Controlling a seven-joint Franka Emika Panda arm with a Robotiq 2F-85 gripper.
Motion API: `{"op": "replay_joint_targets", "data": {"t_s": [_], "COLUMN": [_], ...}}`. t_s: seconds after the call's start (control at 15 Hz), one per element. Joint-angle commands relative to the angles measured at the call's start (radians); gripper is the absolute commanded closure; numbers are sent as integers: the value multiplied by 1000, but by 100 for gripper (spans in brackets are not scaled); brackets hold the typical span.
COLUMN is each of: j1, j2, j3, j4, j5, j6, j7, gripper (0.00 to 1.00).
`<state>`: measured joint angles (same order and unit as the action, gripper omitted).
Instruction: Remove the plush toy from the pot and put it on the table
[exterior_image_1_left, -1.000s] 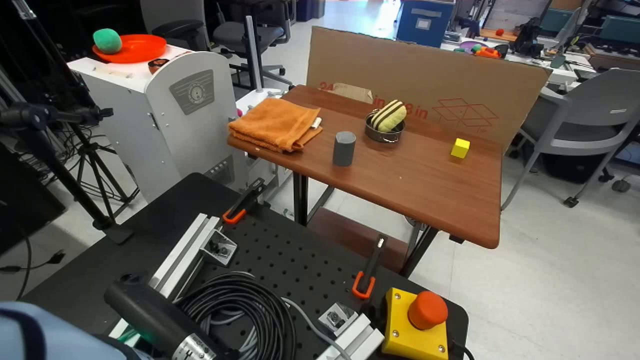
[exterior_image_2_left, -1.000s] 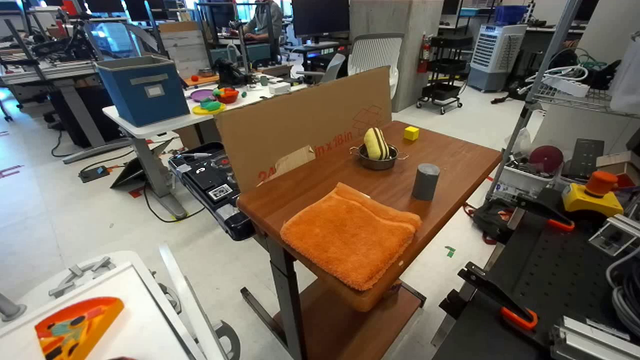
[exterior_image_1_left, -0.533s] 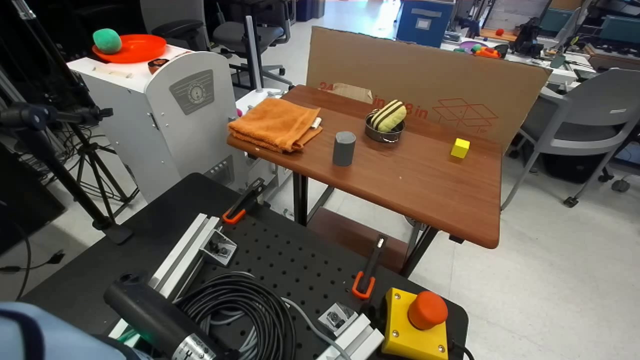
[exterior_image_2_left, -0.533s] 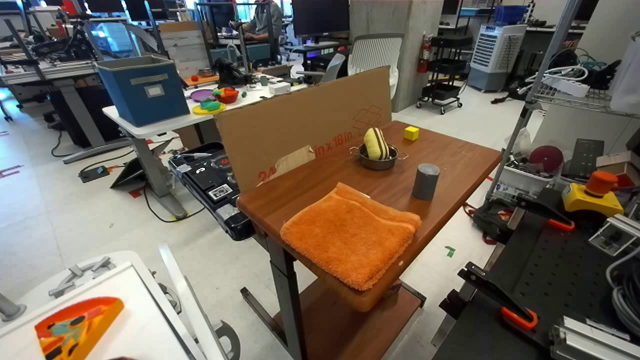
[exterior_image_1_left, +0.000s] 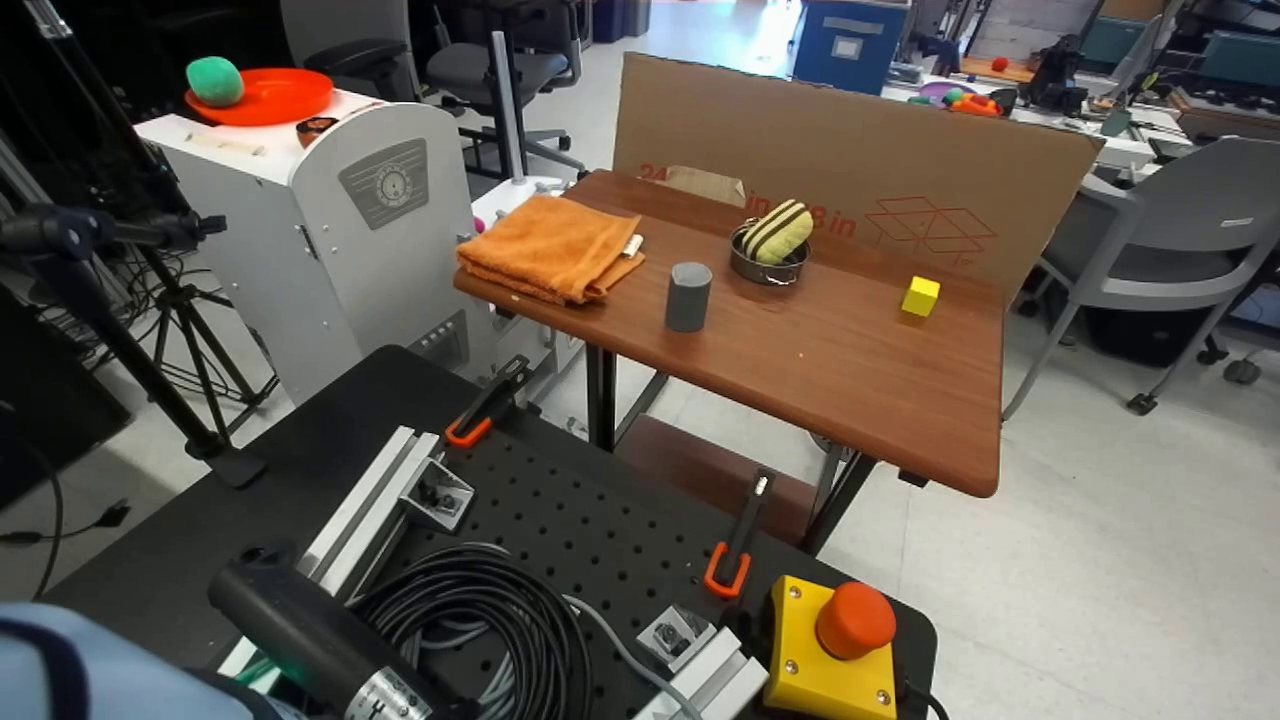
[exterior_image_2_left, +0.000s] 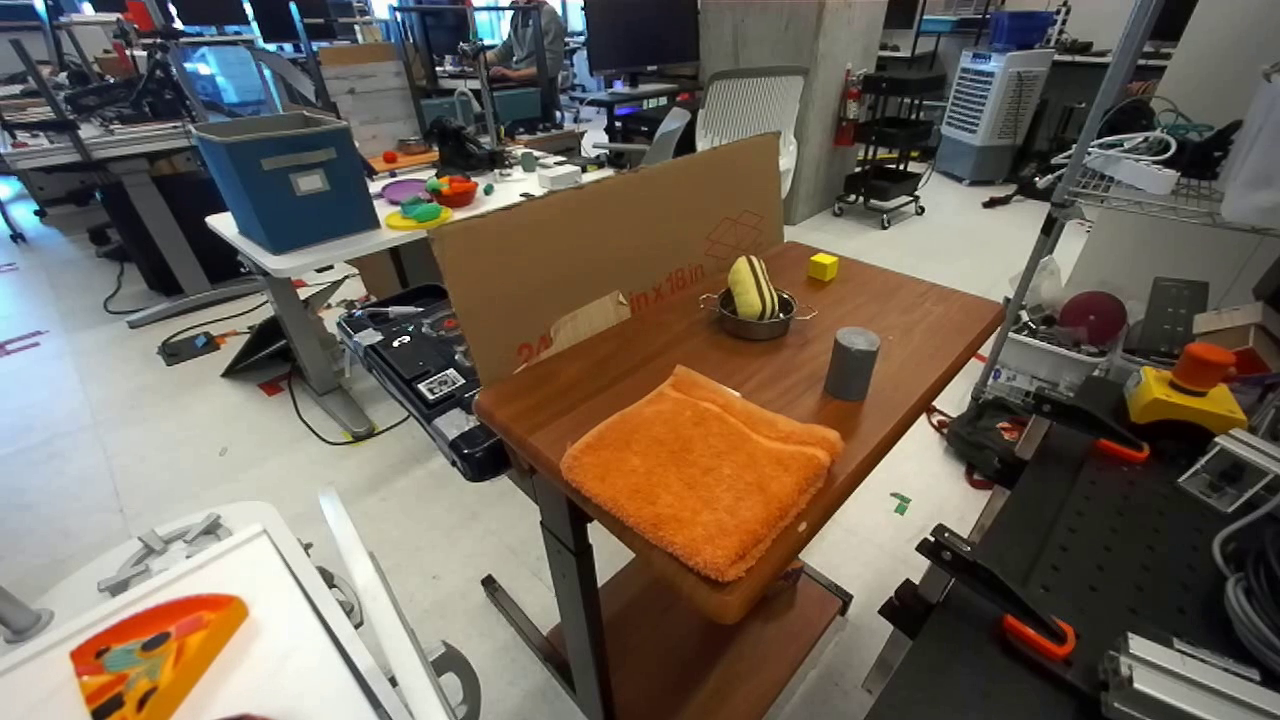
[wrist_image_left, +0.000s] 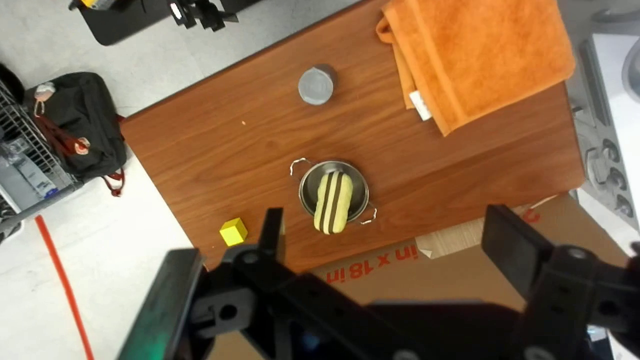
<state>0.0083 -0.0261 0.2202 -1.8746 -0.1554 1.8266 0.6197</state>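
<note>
The plush toy, yellow with dark stripes, leans tilted in the pot with one end over the rim. The toy shows in both exterior views (exterior_image_1_left: 778, 232) (exterior_image_2_left: 752, 288) and the wrist view (wrist_image_left: 332, 202). The low dark grey pot (exterior_image_1_left: 760, 273) (exterior_image_2_left: 757, 328) (wrist_image_left: 358, 195) has thin wire handles and stands on the brown wooden table (exterior_image_1_left: 840, 380) (exterior_image_2_left: 640, 360) (wrist_image_left: 210, 160). My gripper (wrist_image_left: 386, 222) is open and empty, high above the table in the wrist view. The toy lies ahead of the fingers, nearer the left one. The gripper is out of both exterior views.
A grey cylinder cup (exterior_image_1_left: 688, 298) (exterior_image_2_left: 852, 364) (wrist_image_left: 316, 86) stands near the pot. A yellow block (exterior_image_1_left: 920, 297) (exterior_image_2_left: 822, 266) (wrist_image_left: 233, 231) and a folded orange towel (exterior_image_1_left: 550, 245) (exterior_image_2_left: 700, 470) (wrist_image_left: 480, 55) lie on the table. A cardboard panel (exterior_image_1_left: 850, 150) (exterior_image_2_left: 620, 240) (wrist_image_left: 400, 285) stands along one edge.
</note>
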Motion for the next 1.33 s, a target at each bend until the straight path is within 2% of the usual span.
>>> {"op": "replay_joint_targets", "data": {"t_s": [0.0, 0.6, 0.87, 1.27], "j1": [28, 84, 117, 158], "j2": [149, 397, 480, 581], "j3": [-64, -204, -259, -315], "j4": [99, 145, 152, 174], "j5": [-32, -74, -121, -168], "j6": [81, 309, 376, 413], "j7": [27, 52, 78, 104], "gripper": [0, 0, 0, 0]}}
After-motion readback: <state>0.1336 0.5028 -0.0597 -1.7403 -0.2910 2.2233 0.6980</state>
